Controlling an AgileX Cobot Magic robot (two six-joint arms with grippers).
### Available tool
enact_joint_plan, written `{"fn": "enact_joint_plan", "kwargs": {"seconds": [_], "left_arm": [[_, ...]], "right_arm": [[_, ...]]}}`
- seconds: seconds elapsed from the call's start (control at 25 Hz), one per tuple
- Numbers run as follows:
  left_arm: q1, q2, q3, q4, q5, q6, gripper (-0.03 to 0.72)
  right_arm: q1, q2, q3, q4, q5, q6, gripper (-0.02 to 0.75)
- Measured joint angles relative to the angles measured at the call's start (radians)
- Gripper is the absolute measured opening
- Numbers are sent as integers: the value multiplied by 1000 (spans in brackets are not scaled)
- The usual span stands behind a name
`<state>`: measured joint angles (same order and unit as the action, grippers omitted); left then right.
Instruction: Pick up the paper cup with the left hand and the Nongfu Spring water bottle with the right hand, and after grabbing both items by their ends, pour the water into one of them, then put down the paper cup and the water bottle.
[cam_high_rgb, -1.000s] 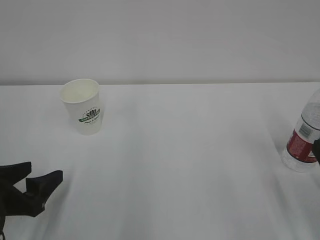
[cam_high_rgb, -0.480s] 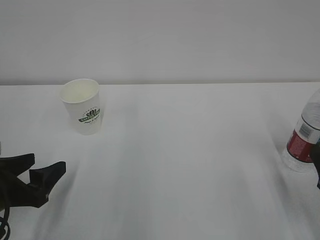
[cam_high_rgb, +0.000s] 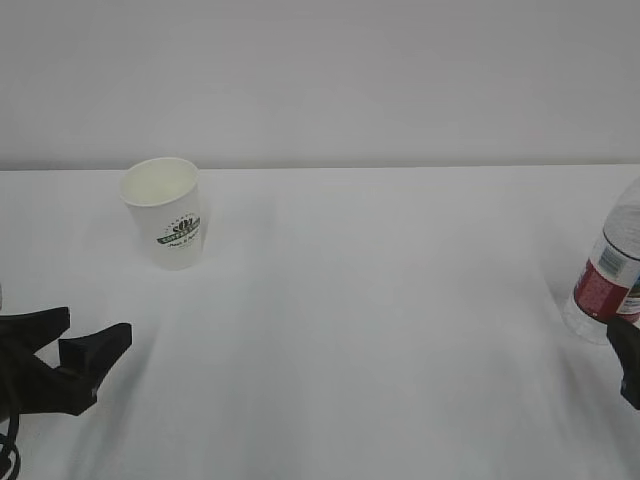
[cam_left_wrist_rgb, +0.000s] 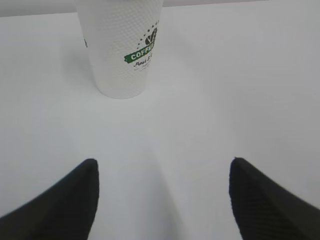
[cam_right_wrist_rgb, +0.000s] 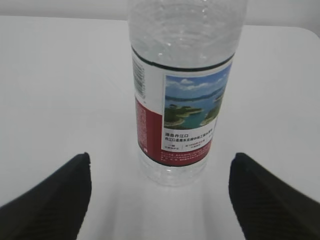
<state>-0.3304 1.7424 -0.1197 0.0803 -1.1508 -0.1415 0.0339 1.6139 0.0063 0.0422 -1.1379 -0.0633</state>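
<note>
Left claw (cam_high_rgb: 90, 335) hangs low over the white bench (cam_high_rgb: 380, 320) with its two black fingers (cam_left_wrist_rgb: 60, 200) spread wide and nothing between them. Ahead of it and a little to its left, well apart, the paper cup (cam_high_rgb: 164, 212) stands upright on the bench, mouth open to the top, its green logo facing the claw. In the left wrist view the cup (cam_left_wrist_rgb: 121, 47) sits beyond the fingertips and left of the line midway between them, so it is not yet inside the gap.

Right claw (cam_right_wrist_rgb: 160, 192) is also spread wide and empty; only a dark part of it shows at the exterior view's right edge. Straight ahead of it, near and almost centred between its fingers, the Nongfu Spring water bottle (cam_right_wrist_rgb: 182, 90) stands upright, red label toward the claw, clear water (cam_right_wrist_rgb: 187, 27) visible above the label. No finger touches it.

Both arms look to be on the approach, the first step of the task, with neither thing grasped. Next, the left claw likely needs to travel forward and shift leftward until the cup sits between its fingers; the right claw needs only a short advance before pressing onto the bottle's lower body.
</note>
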Motion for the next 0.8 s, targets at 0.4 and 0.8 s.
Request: {"fn": "enact_joint_plan", "kwargs": {"seconds": [0.4, 0.8], "left_arm": [[0, 0, 0, 0, 0, 0, 591], [0, 0, 0, 0, 0, 0, 588]], "right_arm": [[0, 2, -11, 2, -2, -18, 604], [0, 2, -48, 2, -8, -19, 596]]}}
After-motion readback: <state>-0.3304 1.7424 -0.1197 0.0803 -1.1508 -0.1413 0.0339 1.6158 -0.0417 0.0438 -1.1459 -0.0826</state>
